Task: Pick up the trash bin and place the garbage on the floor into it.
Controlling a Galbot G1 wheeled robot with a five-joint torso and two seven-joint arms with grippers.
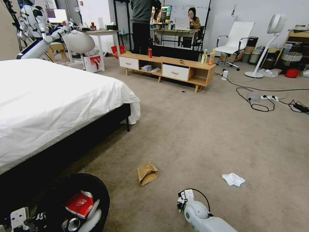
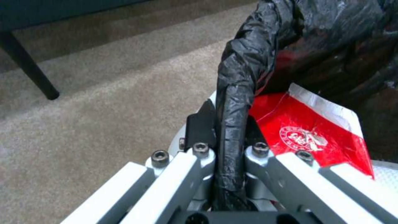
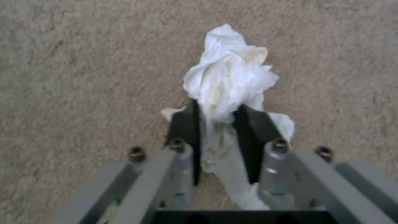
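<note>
The trash bin (image 1: 96, 190), lined with a black bag, sits at the lower left beside the bed. It holds a red snack packet (image 1: 79, 203), a can (image 1: 73, 224) and white tissue. My left gripper (image 2: 226, 124) is shut on the bin's bag-covered rim (image 2: 240, 71), with the red packet (image 2: 307, 130) just inside. My right gripper (image 3: 217, 119) is closing on a crumpled white tissue (image 3: 230, 77) above the carpet. My right arm (image 1: 199, 216) shows low in the middle of the head view. A crumpled brown paper bag (image 1: 147, 173) and another white tissue (image 1: 233, 179) lie on the floor.
A white-sheeted bed (image 1: 48, 96) takes up the left side, and its dark leg (image 2: 29, 68) stands close to the bin. A low wooden cabinet (image 1: 167, 66) stands across the room. Cables and a power strip (image 1: 264, 98) lie at the right, near a fan (image 1: 267, 42) and chair (image 1: 233, 42).
</note>
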